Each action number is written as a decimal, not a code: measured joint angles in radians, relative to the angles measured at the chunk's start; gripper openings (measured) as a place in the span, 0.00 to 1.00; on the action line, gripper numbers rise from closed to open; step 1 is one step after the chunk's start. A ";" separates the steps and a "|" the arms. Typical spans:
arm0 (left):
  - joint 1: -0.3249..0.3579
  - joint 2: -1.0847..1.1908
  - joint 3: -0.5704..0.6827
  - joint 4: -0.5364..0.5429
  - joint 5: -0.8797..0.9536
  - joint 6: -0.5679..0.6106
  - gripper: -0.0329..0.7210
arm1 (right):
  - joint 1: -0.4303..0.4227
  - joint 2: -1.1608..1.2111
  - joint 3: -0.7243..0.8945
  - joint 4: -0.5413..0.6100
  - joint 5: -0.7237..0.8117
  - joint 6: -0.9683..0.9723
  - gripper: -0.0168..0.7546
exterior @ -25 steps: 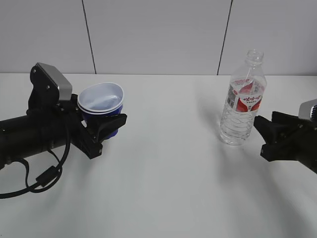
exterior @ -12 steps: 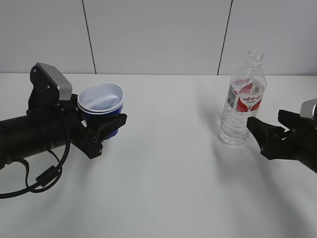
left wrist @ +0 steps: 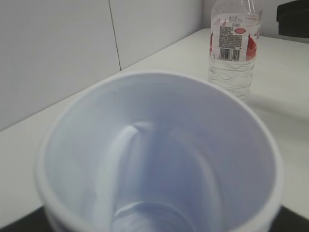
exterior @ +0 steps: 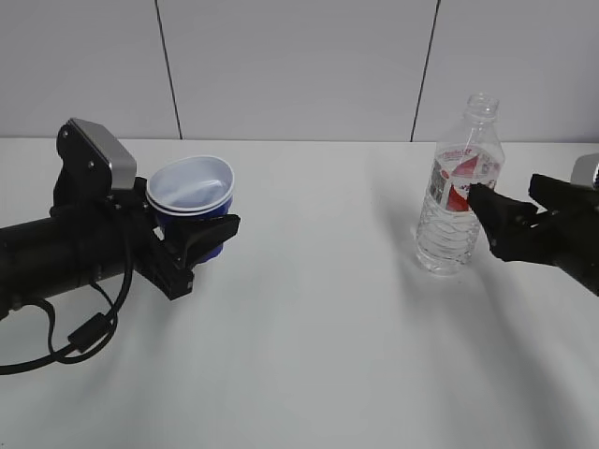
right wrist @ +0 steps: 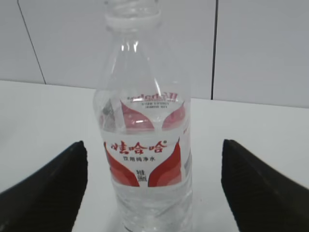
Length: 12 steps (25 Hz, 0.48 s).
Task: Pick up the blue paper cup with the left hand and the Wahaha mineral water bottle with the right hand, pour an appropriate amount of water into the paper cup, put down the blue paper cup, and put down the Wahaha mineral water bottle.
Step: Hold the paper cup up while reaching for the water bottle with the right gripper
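The blue paper cup (exterior: 192, 192), white inside with a doubled rim, sits in my left gripper (exterior: 199, 238), which is shut on its lower body, mouth up, at the left. In the left wrist view the cup (left wrist: 159, 145) fills the frame and hides the fingers. The Wahaha mineral water bottle (exterior: 451, 224) stands upright and capless on the table at the right; it also shows in the left wrist view (left wrist: 234, 48). My right gripper (exterior: 505, 201) is open at label height, its fingertips still short of the bottle (right wrist: 145, 145), not touching. Water fills the lower bottle.
The white table (exterior: 318, 355) runs back to a grey panelled wall (exterior: 299, 65). A black cable (exterior: 80, 341) loops under the left arm.
My right gripper has risen slightly and moved in toward the bottle. The left gripper and cup have not moved.
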 joint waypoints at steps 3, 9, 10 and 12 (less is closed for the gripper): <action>0.000 0.000 0.000 -0.002 0.000 0.000 0.60 | 0.000 0.017 -0.023 0.002 -0.004 0.004 0.87; 0.000 0.000 0.000 -0.029 0.000 0.000 0.60 | 0.000 0.123 -0.077 -0.016 -0.004 0.043 0.87; 0.000 0.000 0.000 -0.038 0.000 0.000 0.60 | 0.000 0.133 -0.085 -0.018 -0.004 0.050 0.87; 0.000 0.000 0.000 -0.046 0.000 0.000 0.59 | 0.000 0.153 -0.103 -0.028 -0.004 0.061 0.87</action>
